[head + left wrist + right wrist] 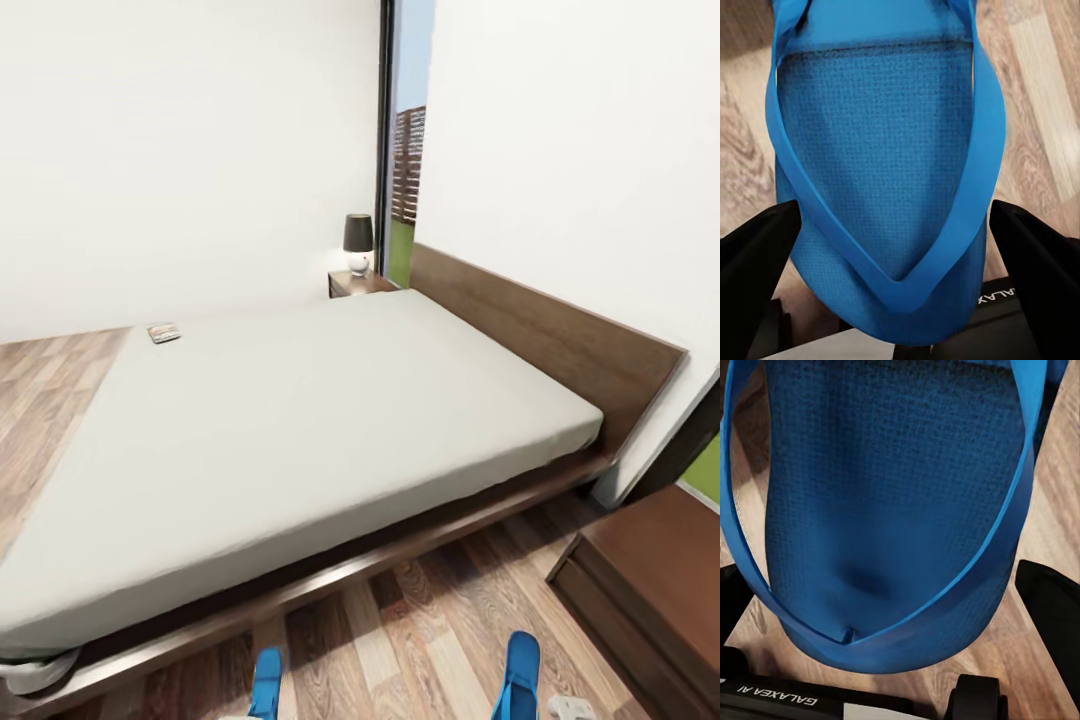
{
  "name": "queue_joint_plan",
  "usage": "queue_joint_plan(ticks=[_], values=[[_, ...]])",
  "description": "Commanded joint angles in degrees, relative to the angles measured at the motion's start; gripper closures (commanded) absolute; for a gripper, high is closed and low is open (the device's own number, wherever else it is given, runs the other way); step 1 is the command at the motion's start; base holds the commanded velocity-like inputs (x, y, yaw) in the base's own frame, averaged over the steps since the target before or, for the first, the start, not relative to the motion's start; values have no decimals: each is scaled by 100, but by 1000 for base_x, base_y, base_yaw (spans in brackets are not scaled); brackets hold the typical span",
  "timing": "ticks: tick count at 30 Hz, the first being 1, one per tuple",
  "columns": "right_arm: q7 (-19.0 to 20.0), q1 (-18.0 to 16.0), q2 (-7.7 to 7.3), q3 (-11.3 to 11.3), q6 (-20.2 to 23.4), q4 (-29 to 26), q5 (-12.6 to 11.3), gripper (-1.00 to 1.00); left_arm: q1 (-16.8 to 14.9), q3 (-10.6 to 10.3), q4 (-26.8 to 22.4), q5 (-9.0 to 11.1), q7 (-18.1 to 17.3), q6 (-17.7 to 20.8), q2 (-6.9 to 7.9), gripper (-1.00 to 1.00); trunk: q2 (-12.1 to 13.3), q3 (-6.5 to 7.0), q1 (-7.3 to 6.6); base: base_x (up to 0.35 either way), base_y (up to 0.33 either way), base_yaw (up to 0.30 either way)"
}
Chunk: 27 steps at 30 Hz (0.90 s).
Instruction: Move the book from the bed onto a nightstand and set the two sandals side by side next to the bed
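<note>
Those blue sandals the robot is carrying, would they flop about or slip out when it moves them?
Probably bendy rather than stiff: each sandal is a thin flat sole with slim straps. The textured footbed likely grips well, so slipping seems unlikely. Being slim and flat, they look light and should lie still on the wood floor, not roll.
</note>
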Motion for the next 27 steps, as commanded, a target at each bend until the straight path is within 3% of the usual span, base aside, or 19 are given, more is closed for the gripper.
queue_joint_plan(ticks=[1,21,27], values=[[31,-9,2,48,-41,24,-49,100,-6,-46,8,51,-11,-23,2,100,-3,-5,-1,0,0,292],[30,-9,4,48,-41,24,-49,100,-6,-47,8,51,-11,-23,2,100,-3,-5,-1,0,0,291],[31,-9,4,48,-41,24,-49,100,-6,-49,8,51,-11,-23,2,100,-3,-5,-1,-148,0,94]])
